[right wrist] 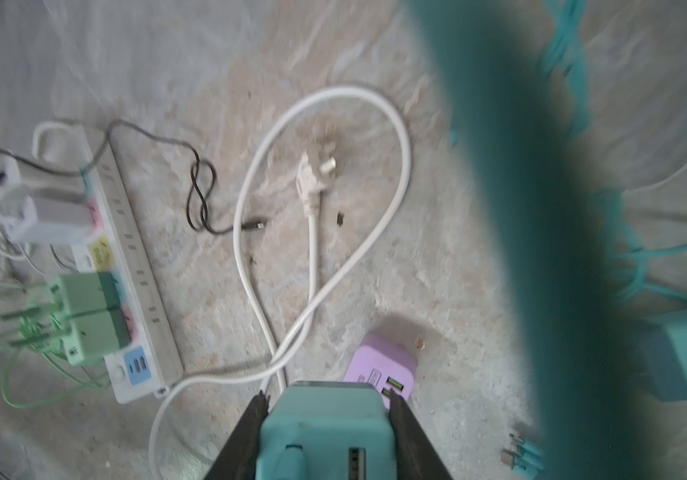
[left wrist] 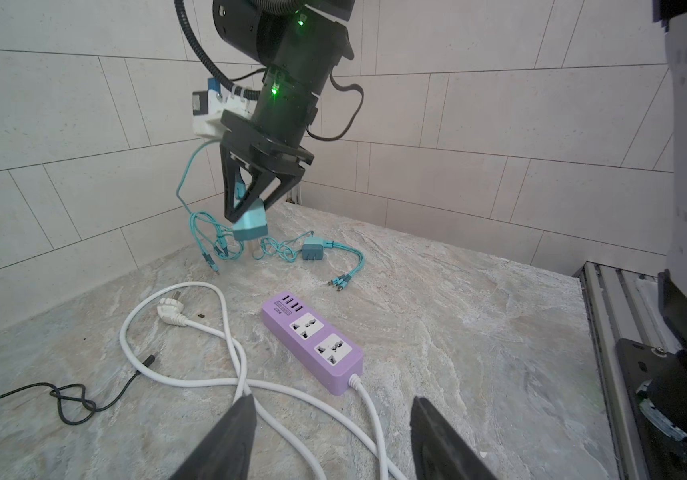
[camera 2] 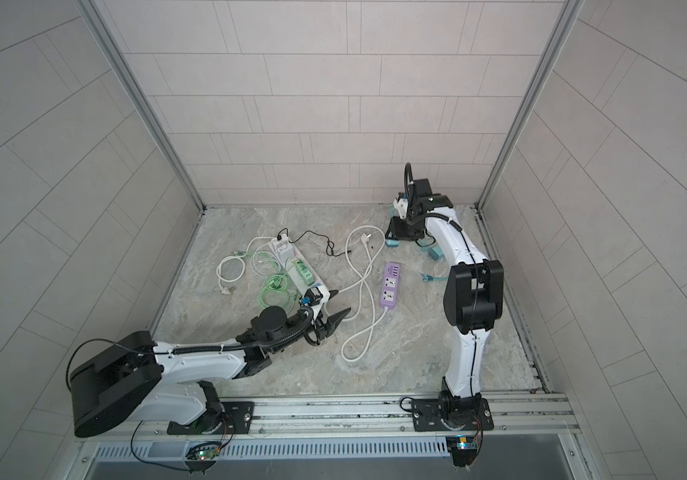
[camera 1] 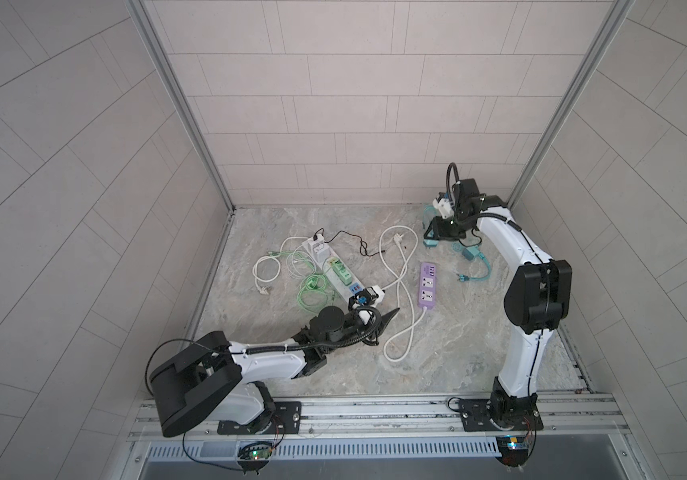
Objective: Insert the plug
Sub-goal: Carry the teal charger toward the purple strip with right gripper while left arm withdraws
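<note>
My right gripper [right wrist: 327, 395] is shut on a teal plug [right wrist: 325, 424], a block-shaped charger held by its two sides. In the left wrist view the plug [left wrist: 250, 224] hangs prongs down just above the table at the far side, its teal cable trailing below. Both top views show it there [camera 1: 429, 244] [camera 2: 391, 243]. The purple power strip [camera 1: 428, 285] [camera 2: 391, 285] [left wrist: 312, 345] lies flat mid-table, nearer than the plug, with two sockets facing up. My left gripper [left wrist: 332, 401] [camera 2: 342, 302] stands open and empty, low over the white cord near the strip.
A long white power strip [camera 1: 333, 270] [right wrist: 138, 270] carrying green and white chargers lies at the left. A white cord with a loose plug [left wrist: 171, 311] loops across the middle. A second teal charger [left wrist: 312, 252] and a black cable [camera 1: 358, 245] lie nearby.
</note>
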